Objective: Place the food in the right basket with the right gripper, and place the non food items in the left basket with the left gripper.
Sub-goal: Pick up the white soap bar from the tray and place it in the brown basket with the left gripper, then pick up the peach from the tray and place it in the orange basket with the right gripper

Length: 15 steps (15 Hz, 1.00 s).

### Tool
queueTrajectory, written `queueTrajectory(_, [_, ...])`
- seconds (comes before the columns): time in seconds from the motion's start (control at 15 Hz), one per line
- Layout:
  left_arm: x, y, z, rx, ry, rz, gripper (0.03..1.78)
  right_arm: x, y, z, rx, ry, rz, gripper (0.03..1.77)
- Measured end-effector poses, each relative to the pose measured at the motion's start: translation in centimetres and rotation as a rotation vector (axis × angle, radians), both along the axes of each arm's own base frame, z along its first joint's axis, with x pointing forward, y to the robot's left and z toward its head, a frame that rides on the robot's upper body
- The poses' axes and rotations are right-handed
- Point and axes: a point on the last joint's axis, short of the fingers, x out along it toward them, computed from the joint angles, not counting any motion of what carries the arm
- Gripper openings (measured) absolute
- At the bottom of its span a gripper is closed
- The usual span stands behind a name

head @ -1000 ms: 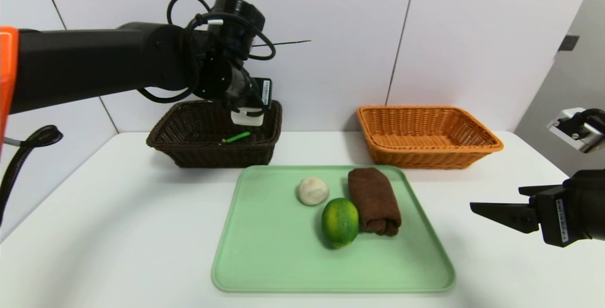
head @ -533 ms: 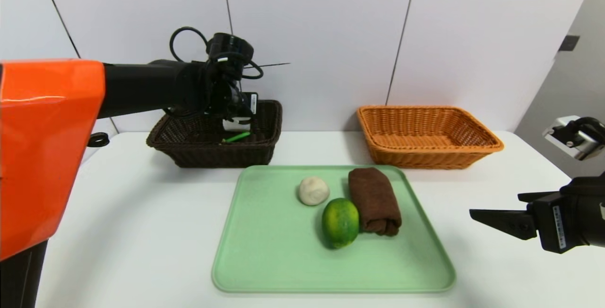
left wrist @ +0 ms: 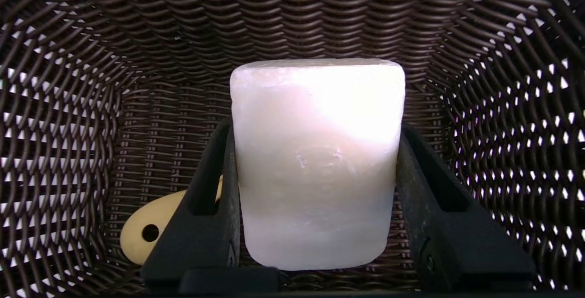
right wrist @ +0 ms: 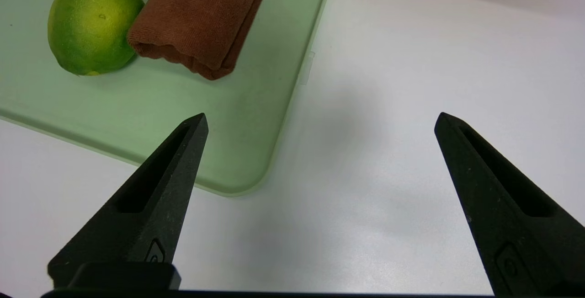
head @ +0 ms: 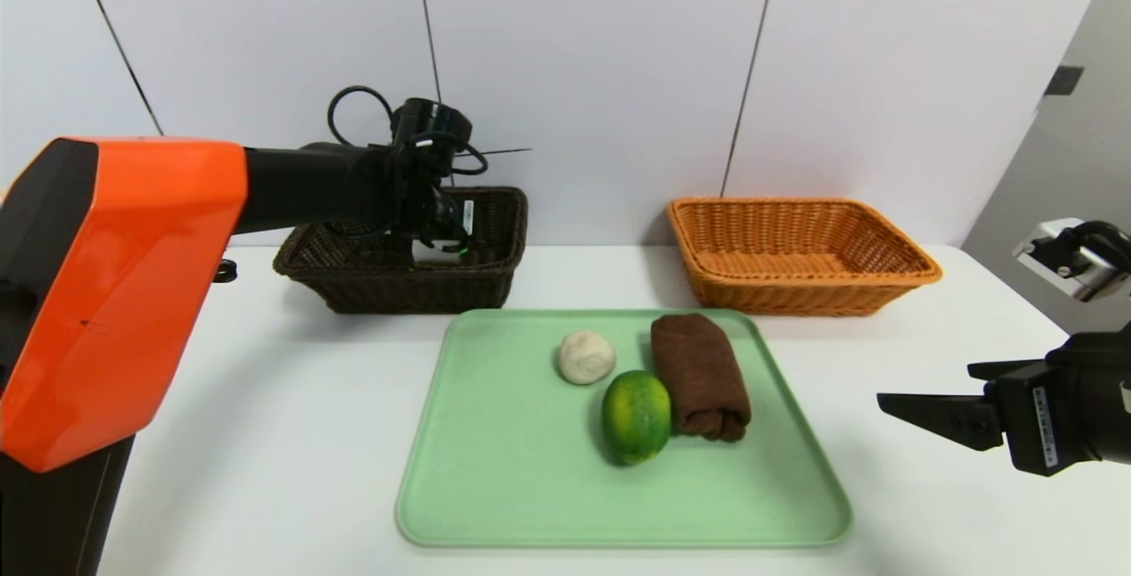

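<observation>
Left hand (left wrist: 316,151): inside the dark basket (head: 398,289), at eleven o'clock on the bench (head: 265,435); closed on a white block (left wrist: 317,165), one finger against each side. Yellow piece with a hole (left wrist: 139,227) in same basket, beside the hand. Right hand (right wrist: 321,122): wide, nothing held, over the bench at three o'clock. Orange basket (head: 804,293): one o'clock. Green tray (head: 495,470), centre: pale round item (head: 586,358) toward twelve; green fruit (head: 636,417) touching brown folded cloth (head: 700,373).

towel (head: 700,377) and round fruit (head: 636,417) on tray (head: 495,488); baskets (head: 398,289) behind.
</observation>
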Motion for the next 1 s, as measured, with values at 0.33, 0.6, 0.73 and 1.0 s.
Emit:
queueTrajectory(0.33, [0.3,0.3,-0.4,0.004,0.012,0.006,1.14,0.0,0.0,-0.1,0.0,0.003,0.0,1.71])
queueTrajectory(0.6, [0.2,0.4,-0.1,0.001,0.004,0.009,1.37,0.0,0.0,-0.2,-0.001,0.005,-0.001,1.71])
queueTrajectory(0.73, [0.0,0.6,0.4,-0.003,-0.006,0.012,1.45,0.0,0.0,-0.2,-0.001,0.005,0.0,1.71])
queueTrajectory(1.0, [-1.4,1.6,3.5,-0.022,-0.054,0.022,1.55,-0.1,0.0,-0.1,0.001,0.002,-0.003,1.71])
